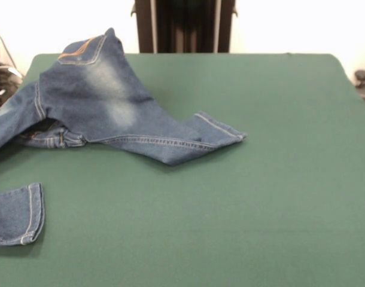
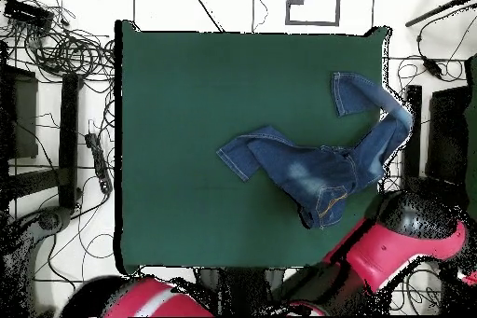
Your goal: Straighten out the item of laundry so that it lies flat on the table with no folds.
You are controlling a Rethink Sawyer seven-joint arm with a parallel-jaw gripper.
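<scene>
Overhead view is showing the small blue denim jeans (image 2: 321, 170) lying crumpled toward one side of the green counter (image 2: 186, 128), close to the edge where the red and black arm (image 2: 391, 240) is bending over the corner. One leg is stretching out toward the middle of the counter, its cuff lying flat. The other leg is curving away along the counter's side edge and doubling back, so its cuff is sitting apart from the body of the garment. The waistband end is lying nearest the arm.

Across in the front view, the jeans (image 1: 105, 101) are occupying the left part of the counter (image 1: 260, 179), with pale faded patches on the seat and orange stitching showing at the waistband. The waist is bunching up into a raised peak, and one cuff is lying separately near the left edge.

Neither view is showing the jaws, so their state cannot be told.
</scene>
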